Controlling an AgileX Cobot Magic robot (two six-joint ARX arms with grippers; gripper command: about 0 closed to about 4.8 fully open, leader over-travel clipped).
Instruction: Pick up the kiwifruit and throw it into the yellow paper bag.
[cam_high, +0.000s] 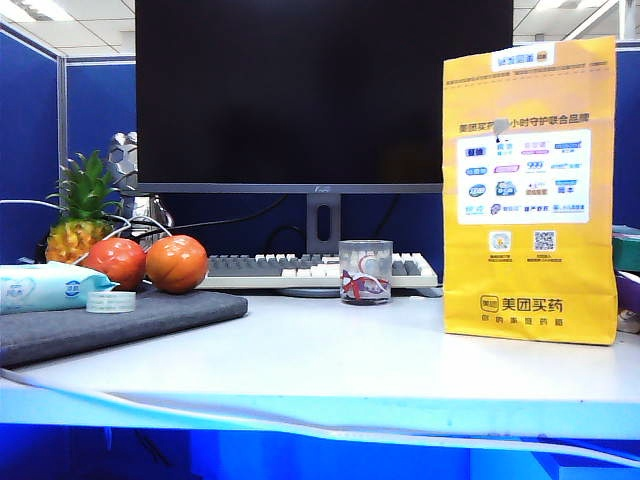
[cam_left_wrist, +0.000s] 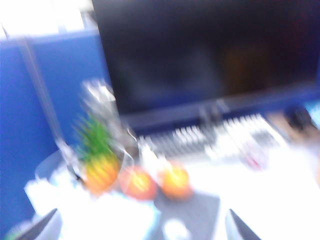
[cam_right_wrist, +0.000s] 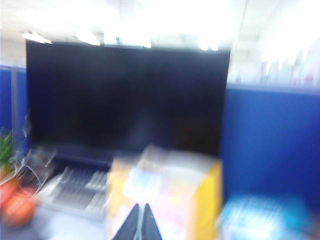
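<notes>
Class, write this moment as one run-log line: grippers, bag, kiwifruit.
left gripper: open, empty | right gripper: shut, empty | yellow paper bag: upright on desk | kiwifruit: not visible

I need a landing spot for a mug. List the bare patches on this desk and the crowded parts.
Free: the white desk front, from the grey mat across to the yellow paper bag, before the glass cup. Crowded: the left end, with two orange-red fruits, pineapple, wipes pack and tape roll. The keyboard fills the back.
</notes>
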